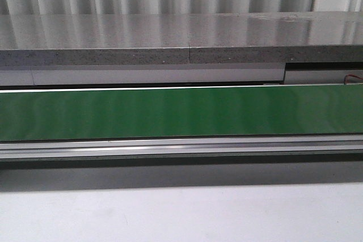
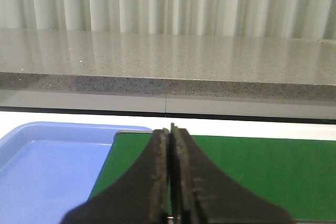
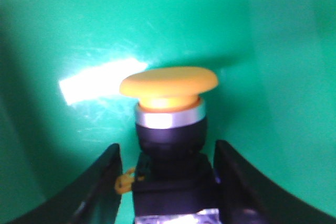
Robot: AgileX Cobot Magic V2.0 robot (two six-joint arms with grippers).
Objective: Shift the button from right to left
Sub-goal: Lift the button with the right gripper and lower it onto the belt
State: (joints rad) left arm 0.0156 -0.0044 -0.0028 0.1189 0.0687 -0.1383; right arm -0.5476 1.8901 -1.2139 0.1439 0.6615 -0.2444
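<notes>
The button (image 3: pixel 169 85) shows only in the right wrist view. It has a round orange-yellow cap, a silver ring, a black collar and a dark base with a small yellow tab. It stands upright on a green surface. My right gripper (image 3: pixel 167 147) is closed on the button, with one black finger on each side of the button's base. A small gap shows below the tab. My left gripper (image 2: pixel 171 129) is shut and empty, above the end of the green belt (image 2: pixel 273 171). Neither gripper nor the button shows in the front view.
A blue tray (image 2: pixel 47 171) lies beside the belt's end, under the left gripper's side. The green conveyor belt (image 1: pixel 181 111) runs across the front view with a metal rail (image 1: pixel 181 147) in front. A grey stone counter (image 1: pixel 170 38) stands behind it. Green walls rise round the button.
</notes>
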